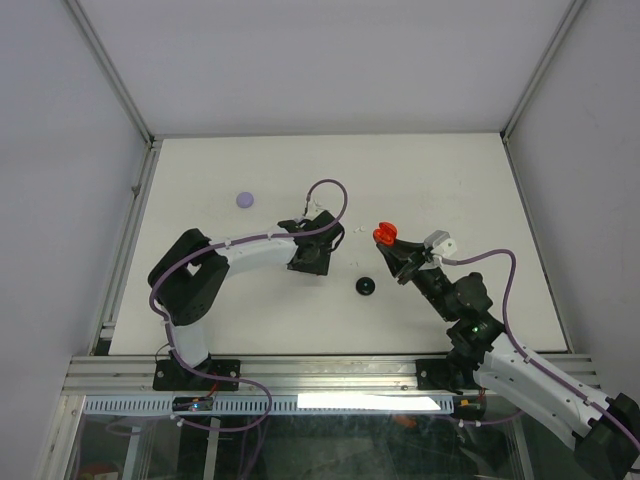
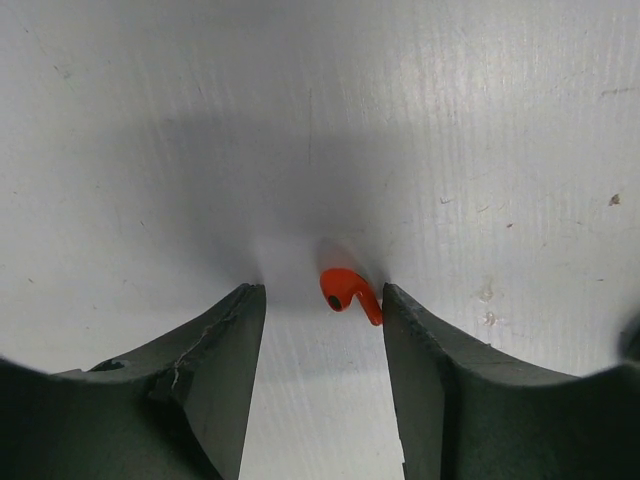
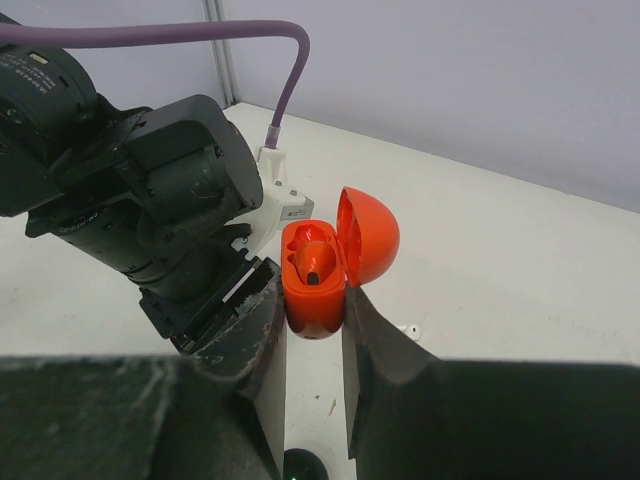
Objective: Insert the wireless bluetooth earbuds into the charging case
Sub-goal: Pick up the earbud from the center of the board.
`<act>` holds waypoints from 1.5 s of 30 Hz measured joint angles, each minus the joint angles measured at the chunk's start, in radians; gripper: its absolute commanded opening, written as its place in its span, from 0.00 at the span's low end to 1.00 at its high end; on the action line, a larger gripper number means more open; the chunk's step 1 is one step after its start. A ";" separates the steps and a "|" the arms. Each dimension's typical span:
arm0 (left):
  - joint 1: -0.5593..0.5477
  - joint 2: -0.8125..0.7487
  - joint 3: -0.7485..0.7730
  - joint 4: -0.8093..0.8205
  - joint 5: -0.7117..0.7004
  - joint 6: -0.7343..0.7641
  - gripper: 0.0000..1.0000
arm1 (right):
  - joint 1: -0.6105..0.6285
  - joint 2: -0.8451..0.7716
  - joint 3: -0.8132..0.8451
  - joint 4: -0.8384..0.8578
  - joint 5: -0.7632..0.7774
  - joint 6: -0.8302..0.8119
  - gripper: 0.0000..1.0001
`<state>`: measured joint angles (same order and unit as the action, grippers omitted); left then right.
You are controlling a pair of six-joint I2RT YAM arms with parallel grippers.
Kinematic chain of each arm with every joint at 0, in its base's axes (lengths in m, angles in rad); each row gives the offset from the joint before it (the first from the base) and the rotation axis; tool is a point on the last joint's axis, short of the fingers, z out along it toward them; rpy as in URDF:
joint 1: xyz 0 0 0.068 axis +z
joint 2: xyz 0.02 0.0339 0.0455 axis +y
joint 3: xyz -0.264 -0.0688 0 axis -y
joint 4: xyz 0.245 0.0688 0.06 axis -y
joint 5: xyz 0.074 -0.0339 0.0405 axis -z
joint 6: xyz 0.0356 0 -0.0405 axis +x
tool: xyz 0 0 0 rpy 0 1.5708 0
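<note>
One red earbud [image 2: 345, 289] is seen lying on the white surface [image 2: 480, 120], in the gap between the left jaws. These are spread apart and set close to the surface on either side of it, with nothing gripped. The stem of the bud is just beside one finger [image 2: 440, 400], and whether it touches cannot be told; the other finger [image 2: 215, 390] is clearly apart from it. In the top view the left jaws are placed near the middle of the surface, and the bud is hidden beneath them. The red charging case [image 3: 315, 295] is clamped by its lower body between the right jaws and held above the surface, just to the right of the left arm's wrist [image 3: 170, 220]. Its lid [image 3: 368, 235] is swung open to the right, and a seated earbud [image 3: 312, 262], red with a dark tip, is lodged in the case body. Whether a second socket beside it is free cannot be made out. A lavender round case [image 1: 245, 199] is set on the far left part of the surface, well apart from both arms. A dark round case [image 1: 366, 286] is found nearer, between the two arms. A tiny white object [image 3: 408, 328], too small to identify, is seen on the surface just beyond the right jaws.
</note>
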<state>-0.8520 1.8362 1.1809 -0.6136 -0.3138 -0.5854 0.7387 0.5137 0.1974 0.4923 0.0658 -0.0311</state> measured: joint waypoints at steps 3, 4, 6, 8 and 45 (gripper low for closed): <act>0.000 -0.001 0.000 -0.002 0.000 0.001 0.50 | 0.000 0.002 0.000 0.002 0.000 0.003 0.00; 0.000 -0.002 0.000 -0.006 0.000 0.001 0.49 | 0.000 0.004 0.000 0.002 -0.001 0.003 0.00; 0.000 -0.004 0.000 -0.014 0.000 0.002 0.48 | 0.000 0.008 0.000 0.003 -0.003 0.004 0.00; 0.000 -0.005 0.000 -0.022 0.000 0.003 0.48 | 0.000 0.011 0.000 0.003 -0.003 0.005 0.00; 0.029 0.049 0.075 -0.046 0.073 0.103 0.21 | 0.000 0.042 -0.001 0.005 -0.023 0.011 0.00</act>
<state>-0.8227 1.8851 1.2560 -0.6594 -0.2405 -0.4828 0.7383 0.5556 0.1967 0.4973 0.0429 -0.0204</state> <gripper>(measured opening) 0.243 0.228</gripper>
